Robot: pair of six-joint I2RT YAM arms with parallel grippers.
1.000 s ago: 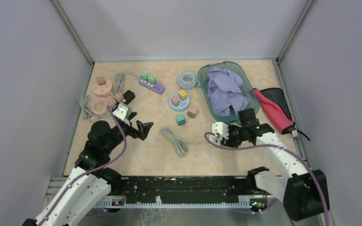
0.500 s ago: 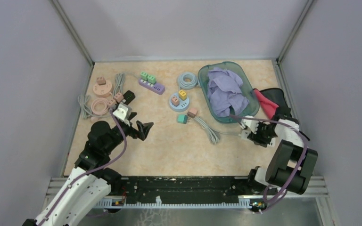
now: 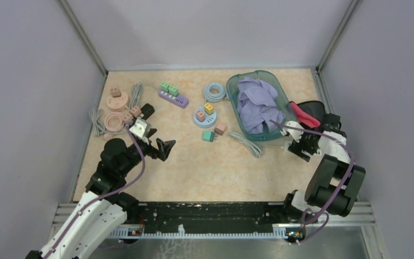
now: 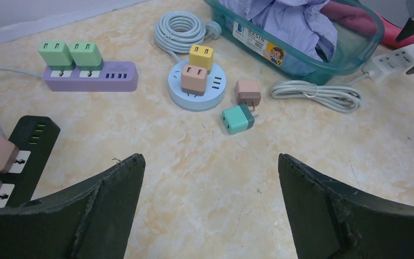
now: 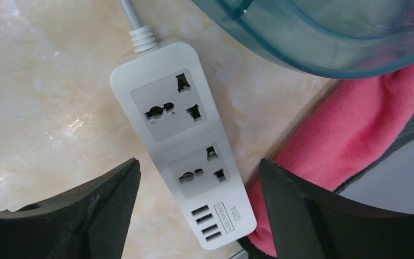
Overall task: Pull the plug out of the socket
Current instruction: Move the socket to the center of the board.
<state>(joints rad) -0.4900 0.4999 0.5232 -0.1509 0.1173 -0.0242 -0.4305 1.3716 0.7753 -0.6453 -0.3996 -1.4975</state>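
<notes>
1: Two sockets on the white power strip (image 5: pixel 186 162) are being shown bare in the right wrist view; no plug is being carried there. It is lying flat just beside the teal basin (image 5: pixel 302 51), USB end against the pink cloth (image 5: pixel 345 124).
2: Right gripper (image 5: pixel 198 162)?
1: Being held wide over that strip, nothing gripped. Left gripper (image 4: pixel 210 159) is likewise being held wide and empty, well apart from every socket.
2: What is being risked?
1: Wrong target, probably. Seated plugs are being carried elsewhere: yellow plug (image 4: pixel 201 55) and seated pink plug (image 4: pixel 194 78) on the round blue socket (image 4: pixel 197 96), green plugs (image 4: pixel 55 53) on the purple strip (image 4: pixel 91 75). If one of those is being meant, the right arm is being aimed well away from it.
2: Anything else?
1: Teal plug (image 4: pixel 238 118) and loose pink plug (image 4: pixel 248 91) are lying free near the round socket, so a knock on approach is being invited. A light socket that is not being pinned is likely to be lifted with its plug.
</notes>
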